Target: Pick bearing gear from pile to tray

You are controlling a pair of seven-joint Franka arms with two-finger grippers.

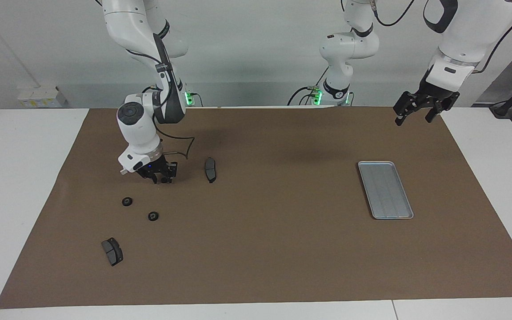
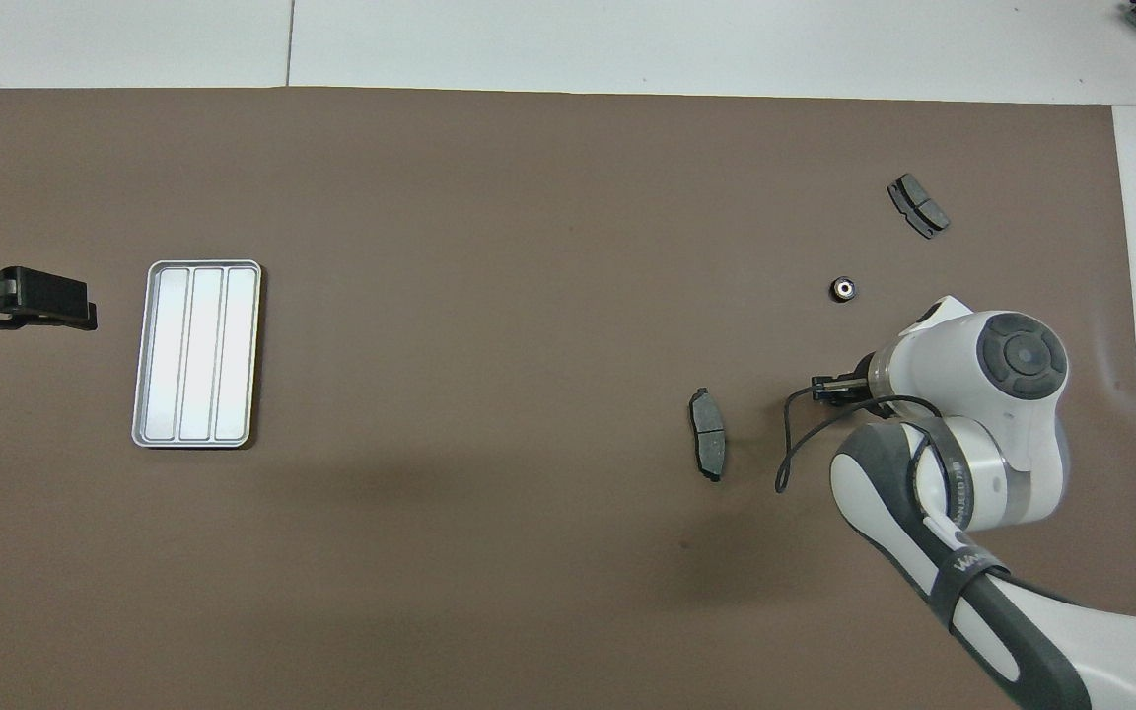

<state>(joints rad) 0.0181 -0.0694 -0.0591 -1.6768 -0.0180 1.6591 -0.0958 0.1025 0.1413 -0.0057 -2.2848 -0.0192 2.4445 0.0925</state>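
Note:
My right gripper (image 1: 161,178) is down on the brown mat at the right arm's end, fingers drawn in around a small black bearing gear, which they hide. In the overhead view the right gripper (image 2: 827,388) pokes out from under the wrist. Two more round black gears (image 1: 126,201) (image 1: 153,216) lie loose on the mat, farther from the robots; only one gear (image 2: 842,289) shows from above. The silver tray (image 1: 385,190) (image 2: 197,353) lies toward the left arm's end. My left gripper (image 1: 418,114) (image 2: 85,304) hangs open in the air beside the tray, holding nothing.
Two dark grey brake pads lie among the pile: one brake pad (image 1: 210,170) (image 2: 708,447) beside the right gripper toward the table's middle, the other brake pad (image 1: 112,251) (image 2: 918,205) farthest from the robots. The brown mat (image 1: 265,249) covers most of the white table.

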